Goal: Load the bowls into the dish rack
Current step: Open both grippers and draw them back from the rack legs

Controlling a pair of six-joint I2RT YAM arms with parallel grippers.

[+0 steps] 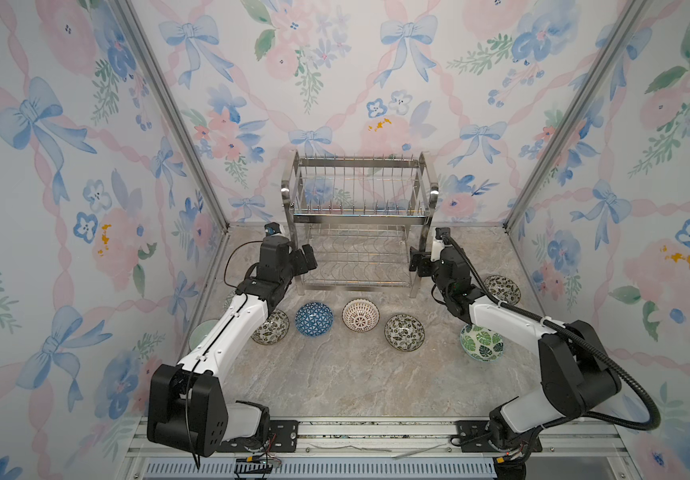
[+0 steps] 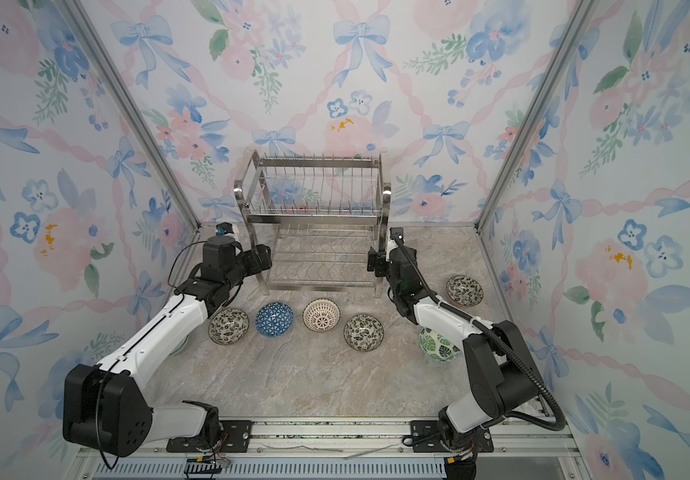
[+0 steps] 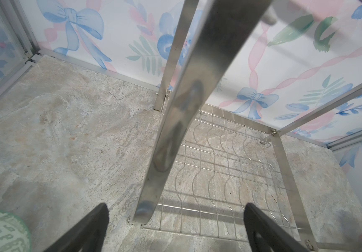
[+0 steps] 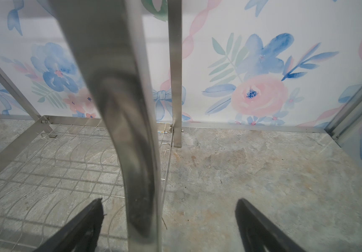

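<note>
L hand [image 3: 176,210] and R hand [image 4: 169,202] both show spread wide on my feeds, each straddling a front leg of the dish rack [image 1: 360,216], apparently w/o touching it. Bowls [image 1: 314,318] sit upright on the bench [image 1: 335,382], most in a row just in front of the rack.

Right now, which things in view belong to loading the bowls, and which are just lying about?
Job: dish rack; blue geometric bowl; cream lattice bowl; green leaf bowl; pale green bowl; left leafy bowl; middle leafy bowl; far-right leafy bowl.
Not the job: front mounting rail; wire connector on it; floral walls.
</note>
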